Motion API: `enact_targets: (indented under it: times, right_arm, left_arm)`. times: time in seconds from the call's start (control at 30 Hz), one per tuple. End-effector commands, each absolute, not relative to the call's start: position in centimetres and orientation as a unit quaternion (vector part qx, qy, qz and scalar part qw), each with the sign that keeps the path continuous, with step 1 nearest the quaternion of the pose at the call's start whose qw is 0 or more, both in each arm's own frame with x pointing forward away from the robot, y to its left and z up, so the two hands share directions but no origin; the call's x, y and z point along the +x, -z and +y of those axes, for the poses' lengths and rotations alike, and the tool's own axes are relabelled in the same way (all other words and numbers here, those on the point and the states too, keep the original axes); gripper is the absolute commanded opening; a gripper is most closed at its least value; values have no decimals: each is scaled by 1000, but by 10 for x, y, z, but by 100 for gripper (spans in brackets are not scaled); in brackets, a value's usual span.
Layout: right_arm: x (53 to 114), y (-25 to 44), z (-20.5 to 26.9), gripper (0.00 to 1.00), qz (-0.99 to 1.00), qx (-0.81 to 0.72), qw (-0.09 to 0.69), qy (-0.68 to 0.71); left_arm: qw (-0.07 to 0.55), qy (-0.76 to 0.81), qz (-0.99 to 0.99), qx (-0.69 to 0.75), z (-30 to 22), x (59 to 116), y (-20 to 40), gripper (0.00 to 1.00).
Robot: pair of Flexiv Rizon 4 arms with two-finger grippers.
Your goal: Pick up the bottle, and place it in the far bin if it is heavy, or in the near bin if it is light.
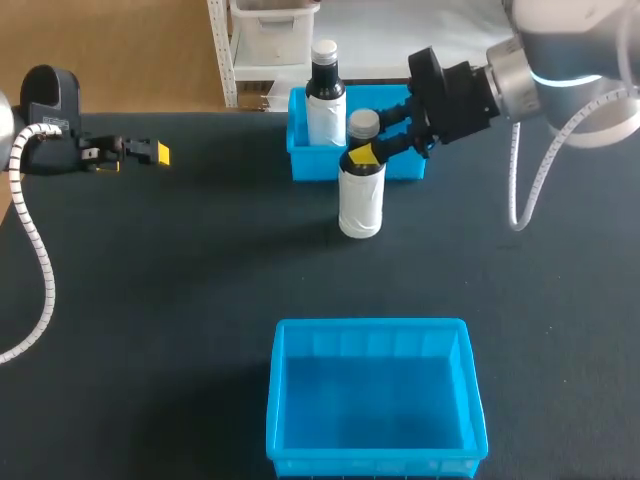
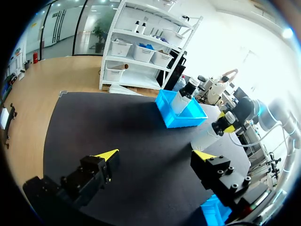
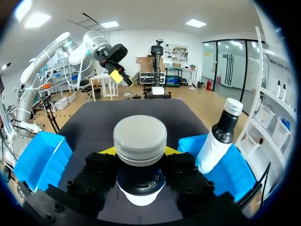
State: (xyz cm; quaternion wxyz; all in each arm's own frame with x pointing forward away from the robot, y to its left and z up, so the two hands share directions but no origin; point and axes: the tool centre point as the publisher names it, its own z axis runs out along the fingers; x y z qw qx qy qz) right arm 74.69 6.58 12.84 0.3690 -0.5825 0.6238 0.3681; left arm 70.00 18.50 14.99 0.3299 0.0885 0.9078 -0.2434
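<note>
A white-labelled dark bottle (image 1: 361, 195) with a grey cap (image 3: 140, 139) stands upright on the black table, just in front of the far blue bin (image 1: 300, 160). My right gripper (image 1: 365, 152) is shut on its neck, one finger on each side below the cap, as the right wrist view shows (image 3: 140, 157). The left wrist view shows this bottle (image 2: 208, 136) and the right gripper (image 2: 226, 125) from afar. My left gripper (image 1: 158, 153) hangs open at the table's far left, its fingers wide apart (image 2: 155, 157) with nothing between them.
A second, grey-capped bottle (image 1: 325, 95) stands inside the far bin (image 3: 235, 169), close beside the held one. The near blue bin (image 1: 275, 400) sits at the table's front edge with nothing in it. Bare black tabletop lies between the two bins.
</note>
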Motion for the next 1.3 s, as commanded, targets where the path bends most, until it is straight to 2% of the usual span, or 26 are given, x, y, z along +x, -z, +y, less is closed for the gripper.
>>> enact_targets:
  times: [0.03,0.57,1.3]
  right_arm:
    - [736,-144,55,0,628,-581,372,-359]
    - [724,-195,12,0,636,-576,388,-337]
    - [738,-222,-52,0,663,-555,401,-302]
  left_arm:
    - [330,243,908,88,185,700,-150,100]
    - [330,243,908,88,185,700,-150,100]
    - [330,243,908,88,185,700,-150,100]
